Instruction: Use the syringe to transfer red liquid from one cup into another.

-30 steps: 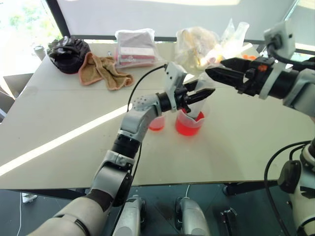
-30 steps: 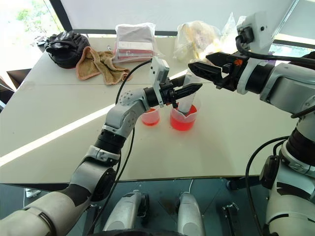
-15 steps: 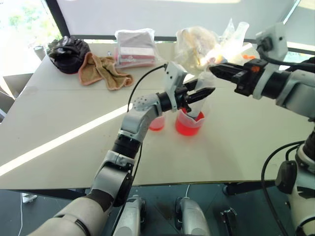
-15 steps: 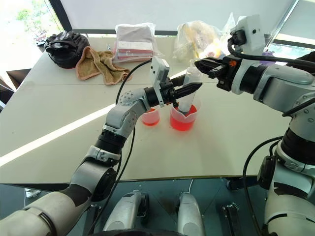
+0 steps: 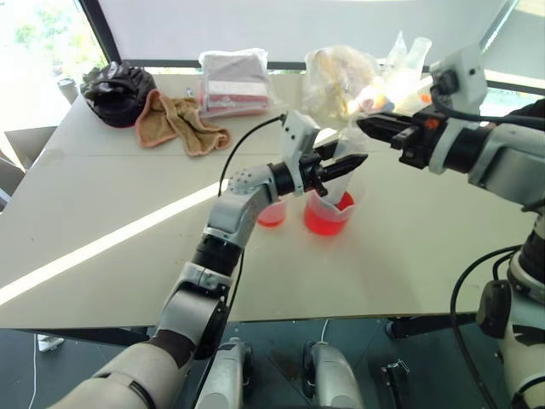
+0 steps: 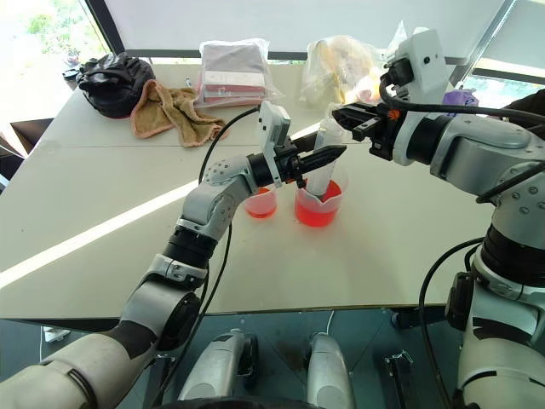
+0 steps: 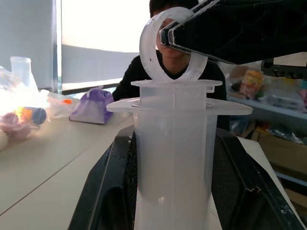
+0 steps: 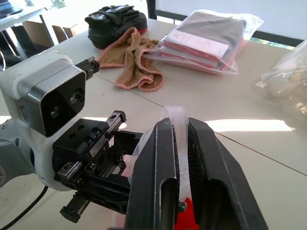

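Observation:
The syringe stands upright with its tip down in the larger spouted cup, which holds red liquid. My left gripper is shut on the clear barrel from the side. From above right, my right gripper is shut on the white plunger ring, also seen between its fingers. The smaller cup stands just left of the big one, behind my left forearm, with a little red liquid inside.
At the table's far side lie a black bag, a brown towel, a wrapped pink package and clear plastic bags. A person sits beyond the table, and a purple object rests near the right edge.
My right gripper, open a second ago, has closed on the plunger ring at the syringe's top. The left gripper and the syringe barrel have stayed in place.

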Tool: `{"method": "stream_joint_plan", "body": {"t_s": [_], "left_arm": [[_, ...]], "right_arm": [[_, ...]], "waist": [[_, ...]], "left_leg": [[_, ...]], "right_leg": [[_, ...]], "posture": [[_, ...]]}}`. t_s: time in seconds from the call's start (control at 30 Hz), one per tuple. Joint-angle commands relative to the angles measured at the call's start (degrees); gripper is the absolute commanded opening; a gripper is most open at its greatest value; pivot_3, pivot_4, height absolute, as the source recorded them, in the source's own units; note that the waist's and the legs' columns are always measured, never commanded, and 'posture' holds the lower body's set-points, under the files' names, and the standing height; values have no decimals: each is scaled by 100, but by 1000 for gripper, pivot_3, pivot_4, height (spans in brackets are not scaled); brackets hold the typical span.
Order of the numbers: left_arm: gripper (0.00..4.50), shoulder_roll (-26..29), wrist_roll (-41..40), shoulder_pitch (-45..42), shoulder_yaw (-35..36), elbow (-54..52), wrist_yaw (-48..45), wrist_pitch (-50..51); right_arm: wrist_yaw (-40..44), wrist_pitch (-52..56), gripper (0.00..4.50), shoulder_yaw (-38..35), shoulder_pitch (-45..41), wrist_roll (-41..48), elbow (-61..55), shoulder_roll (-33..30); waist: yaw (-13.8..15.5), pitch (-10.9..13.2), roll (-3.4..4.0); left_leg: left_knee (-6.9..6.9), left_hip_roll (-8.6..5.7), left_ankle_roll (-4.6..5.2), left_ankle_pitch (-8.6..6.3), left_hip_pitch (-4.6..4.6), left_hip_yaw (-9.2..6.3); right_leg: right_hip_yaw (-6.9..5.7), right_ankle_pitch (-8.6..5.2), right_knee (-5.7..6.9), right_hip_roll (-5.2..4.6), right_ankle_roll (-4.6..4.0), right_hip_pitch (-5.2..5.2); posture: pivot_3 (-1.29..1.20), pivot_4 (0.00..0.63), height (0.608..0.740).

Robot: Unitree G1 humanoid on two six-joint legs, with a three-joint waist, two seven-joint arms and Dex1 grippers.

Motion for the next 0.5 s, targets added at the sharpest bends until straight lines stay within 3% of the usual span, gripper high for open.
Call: {"method": "stream_joint_plan", "body": {"t_s": [0.03,0.5], "left_arm": [[1461,-115,58,28,-157,-109,-55,-96],[1461,-133,67,254,-279,-172,-69,40]], "right_arm": [[127,-165,60,-159,-320,135,34,24],[141,-190,60,-394,-633,294,465,-4]], "waist": [[0,0,0],[1,-1,1]], "left_leg": [[-1,0,1,0,-1,0],[-2,0,6,-4,-10,0]], "right_leg": [[-1,0,-2,0,0,0],[-3,1,-13,0,1,-1]], "posture": [[0,150,740],[0,150,740]]}}
